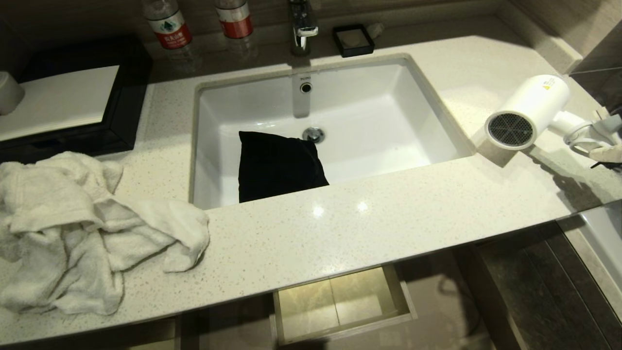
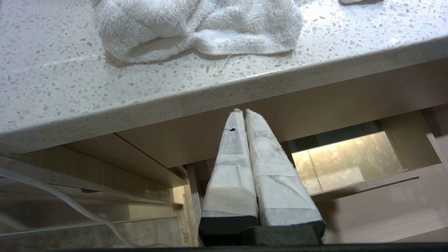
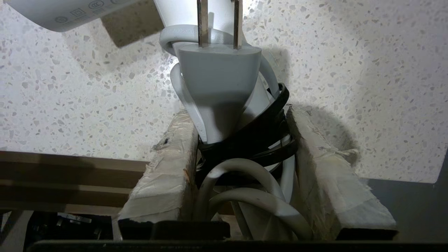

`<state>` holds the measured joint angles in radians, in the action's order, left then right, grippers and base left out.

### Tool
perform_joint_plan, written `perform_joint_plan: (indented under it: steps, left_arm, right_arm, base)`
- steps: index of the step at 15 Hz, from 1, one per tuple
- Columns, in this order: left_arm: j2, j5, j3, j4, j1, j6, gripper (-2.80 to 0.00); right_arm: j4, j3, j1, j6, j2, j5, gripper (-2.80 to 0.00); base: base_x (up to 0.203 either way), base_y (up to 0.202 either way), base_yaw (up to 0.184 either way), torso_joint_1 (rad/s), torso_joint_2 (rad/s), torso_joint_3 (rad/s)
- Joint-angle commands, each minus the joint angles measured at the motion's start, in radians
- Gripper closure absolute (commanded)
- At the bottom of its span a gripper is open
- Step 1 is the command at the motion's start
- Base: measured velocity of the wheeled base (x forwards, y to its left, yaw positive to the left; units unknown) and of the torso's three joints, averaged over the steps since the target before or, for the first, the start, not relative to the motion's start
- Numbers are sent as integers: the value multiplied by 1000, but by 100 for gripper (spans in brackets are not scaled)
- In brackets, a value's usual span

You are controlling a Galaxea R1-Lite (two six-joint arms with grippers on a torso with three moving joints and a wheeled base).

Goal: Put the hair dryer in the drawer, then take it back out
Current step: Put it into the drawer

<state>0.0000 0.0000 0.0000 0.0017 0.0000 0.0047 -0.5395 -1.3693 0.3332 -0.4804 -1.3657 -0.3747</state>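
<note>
Gripping the hair dryer (image 1: 529, 113) by its handle and bundled cord, the right gripper (image 3: 241, 154) held it barrel-forward above the counter (image 1: 388, 223) right of the sink (image 1: 214, 146), likely for carrying toward the open drawer (image 1: 403, 296) below, while the left gripper (image 2: 245, 115), fingers together, was parked under the counter edge.

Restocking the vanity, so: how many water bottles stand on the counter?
2. One bottle stands at the back left of the counter; the other bottle stands just left of the faucet. Their tops are cut off; more could be outside the view.

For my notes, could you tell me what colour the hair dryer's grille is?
The grille is dark grey mesh in a white hair dryer; head view.
</note>
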Motion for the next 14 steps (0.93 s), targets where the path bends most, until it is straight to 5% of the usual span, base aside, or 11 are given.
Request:
perform_joint_plan:
  steps: [1,14]
  left_arm:
    - [0,0,2,0,0,0,0]
    - [0,0,0,0,0,0,0]
  right_arm:
    - [-12,10,-3,-8,10,-3,0]
    - [-70,64,-3,-7,84,-3,0]
  base:
    - [0,0,0,0,0,0]
    - [0,0,0,0,0,0]
